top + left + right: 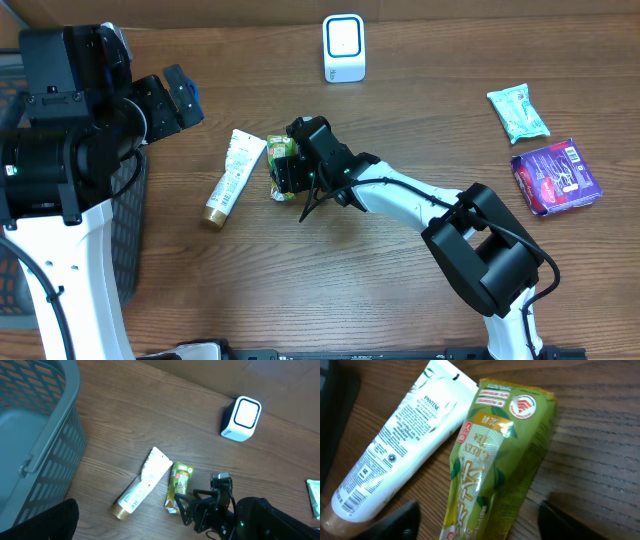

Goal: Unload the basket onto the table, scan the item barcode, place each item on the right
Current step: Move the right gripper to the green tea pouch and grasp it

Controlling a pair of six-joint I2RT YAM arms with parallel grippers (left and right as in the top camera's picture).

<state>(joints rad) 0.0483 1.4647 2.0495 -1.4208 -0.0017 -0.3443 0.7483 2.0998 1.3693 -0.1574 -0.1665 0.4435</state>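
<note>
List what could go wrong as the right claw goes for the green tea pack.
1. The tube lies against the pack; the open right claw, astride the pack, could drag the tube along.
2. The pack lies flat and looks soft; the claw may crumple it or slip.
3. No barcode shows on its upper face; it may need turning toward the scanner.

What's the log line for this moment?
phase: pre-grasp | right gripper: open, straddling tea pack | left gripper: open, empty | scanner: untouched
</note>
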